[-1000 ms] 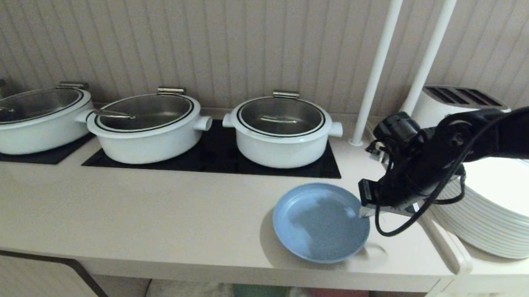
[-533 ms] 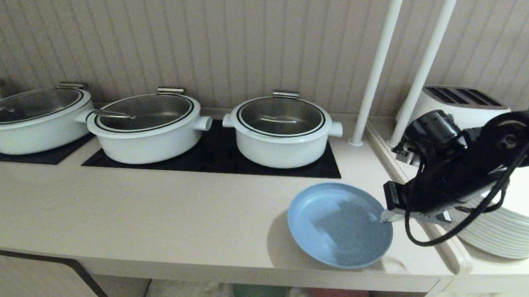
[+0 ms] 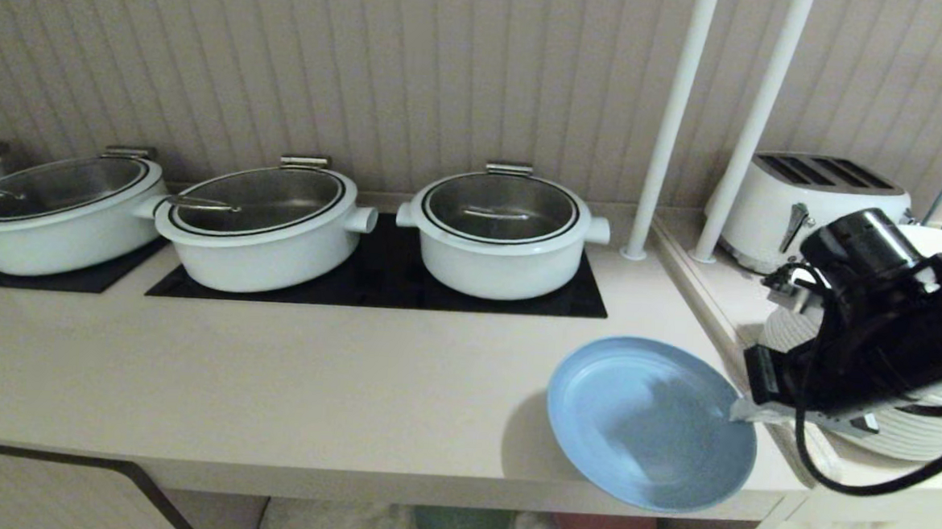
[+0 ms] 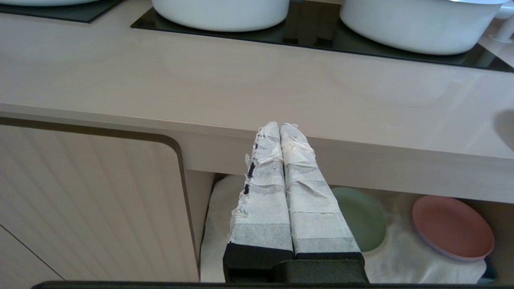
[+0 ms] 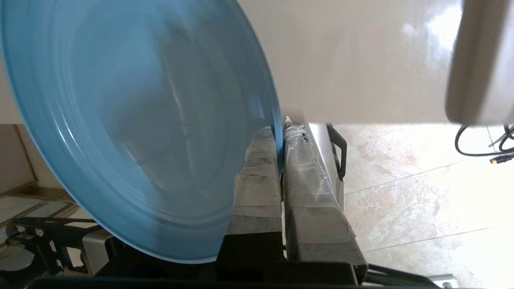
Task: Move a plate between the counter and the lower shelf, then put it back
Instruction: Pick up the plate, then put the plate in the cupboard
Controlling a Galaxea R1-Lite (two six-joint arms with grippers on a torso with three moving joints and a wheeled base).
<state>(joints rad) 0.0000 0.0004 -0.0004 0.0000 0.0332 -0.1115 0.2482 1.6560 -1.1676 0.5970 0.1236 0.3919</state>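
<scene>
Pinched by its right rim between the taped fingers of the right gripper (image 3: 741, 409), jaws clamped tight on the thin edge: the plate (image 3: 650, 423), small, round, matte light blue with a low raised rim, held just above the front right corner of the counter (image 3: 271, 383) and overhanging its thick front edge (shadow cast on the worktop beneath). Seen in the right wrist view with the rim (image 5: 140, 128) wedged between two fingers (image 5: 257, 168) wrapped in wrinkled white tape.

Along the back edge of the smooth beige counter, on black glass hob panels (image 3: 381, 280): three white pots with steel-rimmed glass lids (image 3: 501, 234), two oval and one round, plus the sliver of a fourth at the far left edge. Behind them, a ribbed beige wall panel (image 3: 368, 66) and two white round poles (image 3: 672, 122).

On the side ledge to the right: one white toaster (image 3: 813, 198) and two stacks of larger white plates (image 3: 898, 416), partly hidden by the black arm.

Below the counter's front edge, the lower shelf (image 4: 421, 265), floored in crumpled white cloth, with one green plate (image 4: 361, 218) and one pink plate (image 4: 451, 226) side by side. In front of it, parked: the left gripper (image 4: 280, 128), taped fingers pressed together on nothing.
</scene>
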